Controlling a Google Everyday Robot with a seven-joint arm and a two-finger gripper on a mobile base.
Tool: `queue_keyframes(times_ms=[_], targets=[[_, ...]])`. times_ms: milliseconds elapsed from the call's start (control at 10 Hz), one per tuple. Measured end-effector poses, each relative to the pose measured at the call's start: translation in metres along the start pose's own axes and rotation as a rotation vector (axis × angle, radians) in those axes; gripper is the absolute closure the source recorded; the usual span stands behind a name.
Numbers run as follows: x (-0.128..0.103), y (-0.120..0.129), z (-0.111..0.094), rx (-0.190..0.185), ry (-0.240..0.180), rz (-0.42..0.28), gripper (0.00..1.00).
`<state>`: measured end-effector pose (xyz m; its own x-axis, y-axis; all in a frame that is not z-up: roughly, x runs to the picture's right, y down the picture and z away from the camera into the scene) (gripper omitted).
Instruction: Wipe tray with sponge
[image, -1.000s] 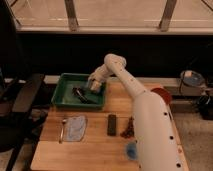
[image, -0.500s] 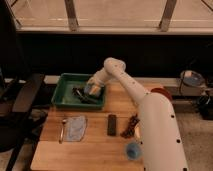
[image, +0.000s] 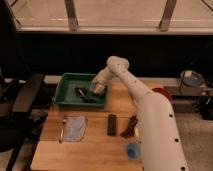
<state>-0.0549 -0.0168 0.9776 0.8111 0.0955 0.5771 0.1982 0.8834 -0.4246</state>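
- Gripper (image: 97, 87) sits slightly further right in the tray (image: 65, 92) than half a second ago; the arm's (image: 150, 112) elbow is also shifted a bit right.
- Gripper is low over the right end of the tray floor, near the right wall.
- Fingers closed; a small pale block, the sponge (image: 100, 91), is at their tip and looks clamped, down on the tray floor.
- Arm comes in from the lower right, bends above the tray's right edge, then angles down-left into it.
- Tray is green and sits on the far left part of the wooden table (image: 90, 152).
- Dark item (image: 83, 94) lies in the tray middle, just left of the sponge; can't tell what it is.
- Pale-blue cloth (image: 76, 128) lies flat on the table in front of the tray, with a thin utensil (image: 63, 129) just beside its left edge.
- Dark bar (image: 112, 124) lies right of the cloth; a reddish-brown thing (image: 130, 126) is next to it, by the arm.
- Blue cup (image: 132, 150) stands near the table's front edge, close to the arm.
- Black chair (image: 24, 97) is left of the table.
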Motion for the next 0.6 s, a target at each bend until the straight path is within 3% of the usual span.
queue_keyframes(times_ms=[400,600], targets=[[-0.023,-0.028,0.024,0.000,-0.052,-0.070,1.00],[-0.031,-0.021,0.027,0.000,-0.093,-0.075,1.00]])
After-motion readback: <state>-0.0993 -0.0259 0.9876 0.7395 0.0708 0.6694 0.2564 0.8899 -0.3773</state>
